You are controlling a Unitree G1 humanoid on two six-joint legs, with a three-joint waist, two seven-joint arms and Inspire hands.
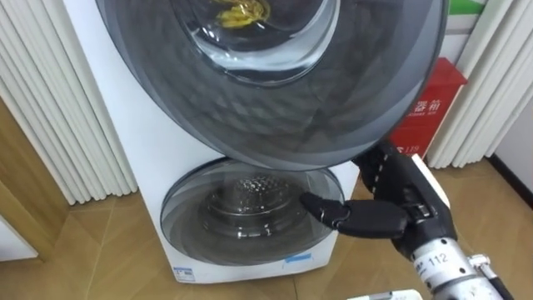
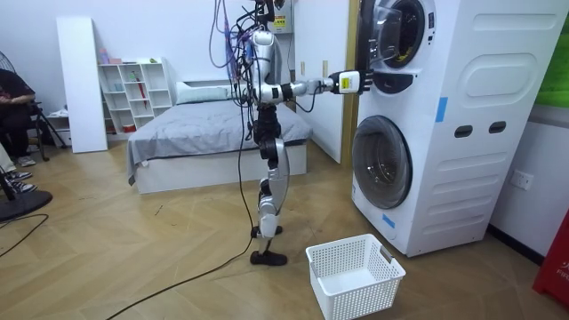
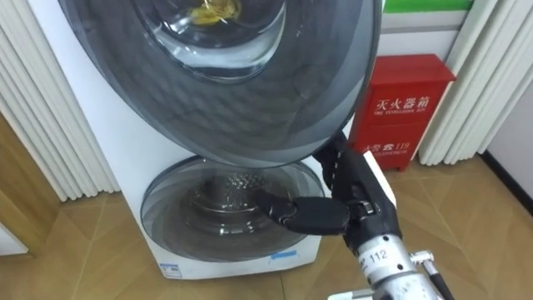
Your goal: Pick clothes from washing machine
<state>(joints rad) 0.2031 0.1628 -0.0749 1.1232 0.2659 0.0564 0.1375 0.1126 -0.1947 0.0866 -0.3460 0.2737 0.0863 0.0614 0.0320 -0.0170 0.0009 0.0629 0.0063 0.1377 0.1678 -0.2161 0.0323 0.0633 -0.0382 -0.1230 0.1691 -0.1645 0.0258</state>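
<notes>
Smoke-grey and glassy, the upper door (image 1: 275, 108) of the tall white washing machine (image 2: 462, 133) looms close in the eye views, and through its clear bowl a crumpled yellow thing (image 1: 241, 12) shows – the only sign of the clothes, and too little of it is visible to say what garment it is. Whether that door stands ajar or closed cannot be told. Beneath it the lower door (image 1: 250, 212) is shut, with the metal drum visible behind its glass. The right hand (image 1: 404, 200) comes in from the lower right and sits at the upper door's bottom right rim: its thumb lies straight out to the left, while its fingers (image 1: 381, 171) reach up behind the rim, so it cannot be told whether they grip it. In the room view the robot stands upright on the wooden floor just in front of the machine, one arm stretched out level to the upper door. A white basket (image 2: 360, 298) sits on the floor near the machine's foot, apart from the robot. A red box (image 1: 429, 108) stands beside the machine, a bed (image 2: 213, 124) lies behind the robot – and a person (image 2: 13, 107) sits at the room view's far left.
</notes>
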